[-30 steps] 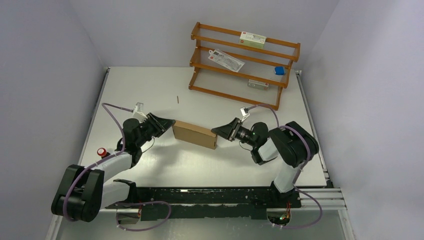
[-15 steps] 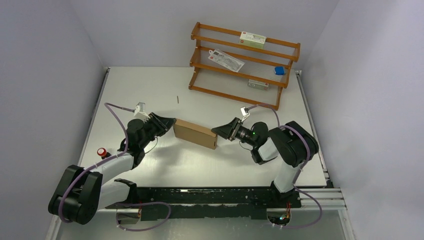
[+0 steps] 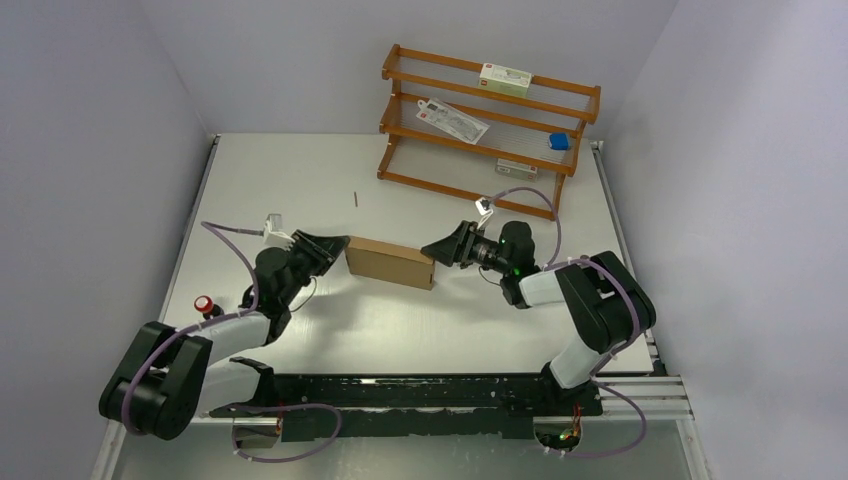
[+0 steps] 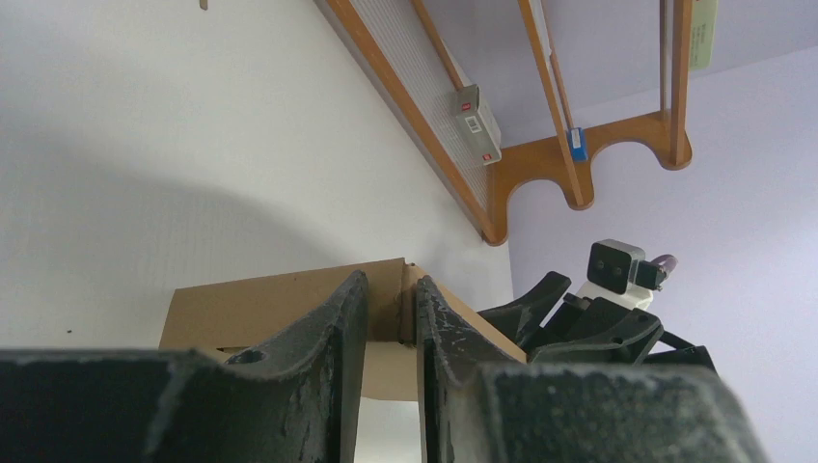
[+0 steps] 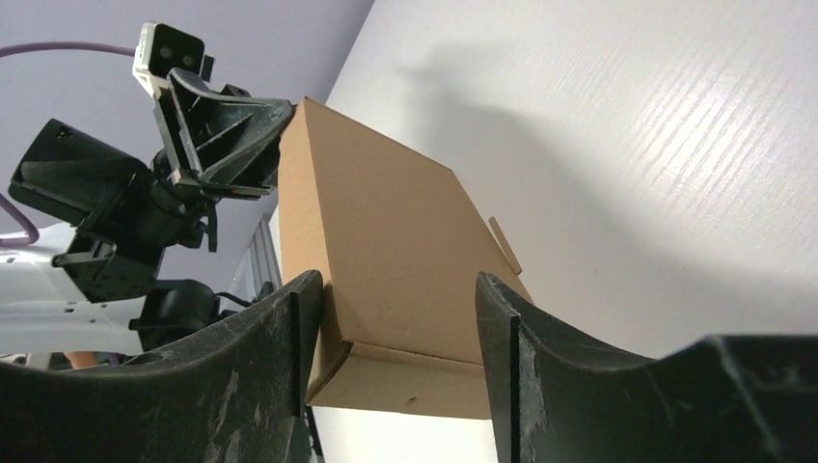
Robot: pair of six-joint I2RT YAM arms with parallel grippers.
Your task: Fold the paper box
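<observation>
The paper box [image 3: 390, 263] is a closed, shallow brown cardboard box lying mid-table between both arms. My left gripper [image 3: 343, 243] has its tips against the box's left end. In the left wrist view its fingers [image 4: 352, 318] stand only a narrow gap apart, closed on the box's edge, and the box's [image 4: 270, 309] corner seam shows just beyond the tips. My right gripper [image 3: 430, 250] is at the box's right end. In the right wrist view, the right gripper [image 5: 395, 277] is open wide and straddles the box's [image 5: 386, 222] end. Its left finger [image 5: 299, 318] is close against the cardboard.
A wooden three-shelf rack [image 3: 490, 120] stands at the back right, holding a white and green carton [image 3: 505, 76], a flat packet [image 3: 452, 118] and a blue item [image 3: 559, 141]. A red-capped object [image 3: 204, 303] sits beside the left arm. A small dark stick [image 3: 356, 198] lies farther back.
My right gripper's jaws have spread wider and the right arm has shifted toward the far side. The box's right end swung slightly that way. The left gripper has barely moved.
</observation>
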